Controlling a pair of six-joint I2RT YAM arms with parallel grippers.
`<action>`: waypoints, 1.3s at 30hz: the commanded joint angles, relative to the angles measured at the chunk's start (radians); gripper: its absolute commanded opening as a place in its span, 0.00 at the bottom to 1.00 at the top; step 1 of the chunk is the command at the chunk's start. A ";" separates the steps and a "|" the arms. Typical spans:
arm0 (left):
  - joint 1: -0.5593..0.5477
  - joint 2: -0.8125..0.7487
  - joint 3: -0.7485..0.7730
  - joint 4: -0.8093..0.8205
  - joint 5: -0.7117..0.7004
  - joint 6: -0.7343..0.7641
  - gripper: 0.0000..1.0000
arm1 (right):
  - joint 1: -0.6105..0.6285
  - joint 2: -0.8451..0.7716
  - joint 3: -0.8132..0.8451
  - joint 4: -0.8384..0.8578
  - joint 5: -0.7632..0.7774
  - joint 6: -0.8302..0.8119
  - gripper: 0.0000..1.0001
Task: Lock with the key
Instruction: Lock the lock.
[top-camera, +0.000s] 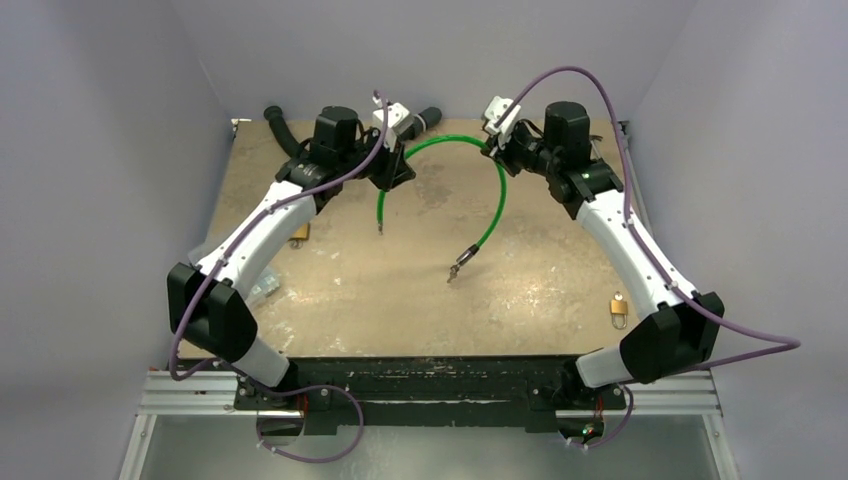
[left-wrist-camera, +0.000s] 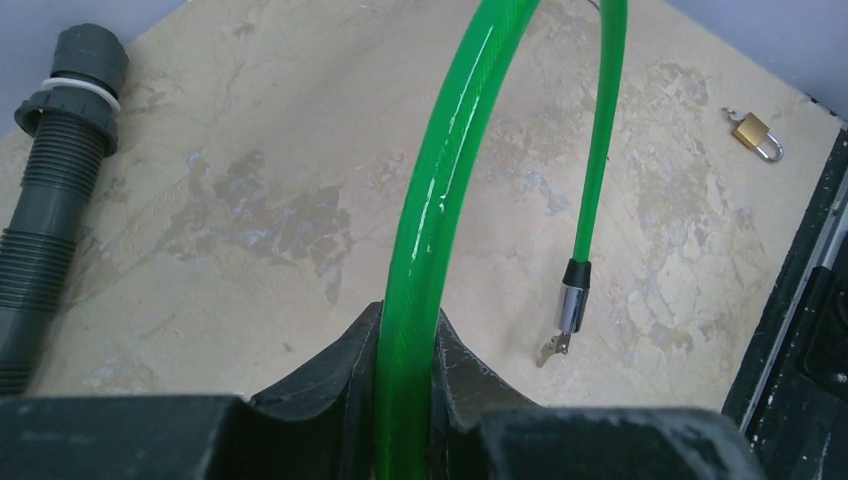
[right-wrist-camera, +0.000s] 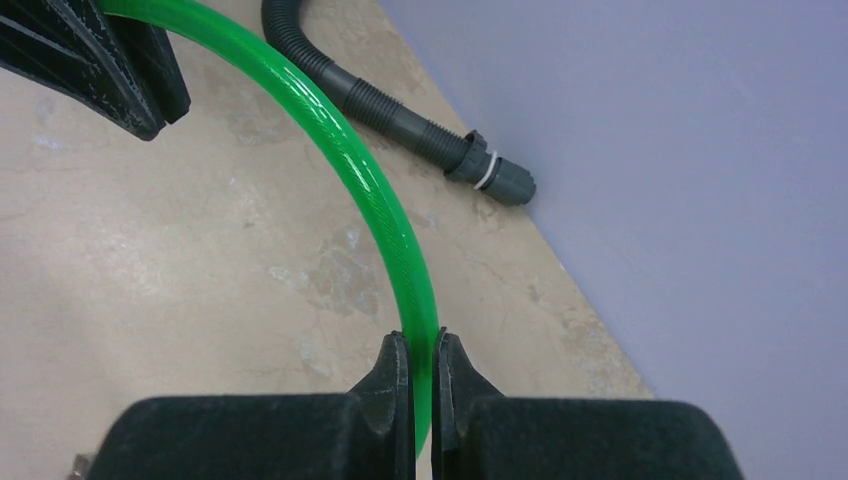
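The left gripper (left-wrist-camera: 408, 330) is clamped on the cable (left-wrist-camera: 450, 160), a glossy green one that rises straight out from between its fingers and fills the narrow gap. The right gripper (right-wrist-camera: 424, 350) pinches the same cable further along, its fingers nearly meeting with only the cable between them. Between the two grips the cable arcs clear of the table (top-camera: 400, 300), and past each grip it hangs down.

Ahead and to the right of the left fingers, one hanging end carries a black-and-silver tip (left-wrist-camera: 572, 300). A small key under it is at the table's surface, but I cannot tell whether it touches.

The lock (left-wrist-camera: 755, 133) lies flat on the table far ahead and right of the left fingers, well apart from both grippers and from the cable. A tiny speck (left-wrist-camera: 728, 112) touches its body at the end away from the shackle — too small to say whether it is a key.

Left of the left fingers a grey ribbed hose (left-wrist-camera: 50, 200) lies on the table. From the right wrist it lies ahead of the right fingers, beside the wall.
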 joint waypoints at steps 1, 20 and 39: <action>0.004 -0.103 -0.020 0.047 -0.063 -0.160 0.00 | 0.002 -0.052 -0.009 0.151 -0.044 0.163 0.07; -0.001 -0.230 0.052 0.246 -0.334 -0.533 0.00 | -0.030 -0.069 -0.275 0.284 0.034 0.960 0.99; -0.046 -0.197 0.184 0.254 -0.427 -0.656 0.00 | 0.045 0.134 -0.266 0.428 0.012 1.249 0.93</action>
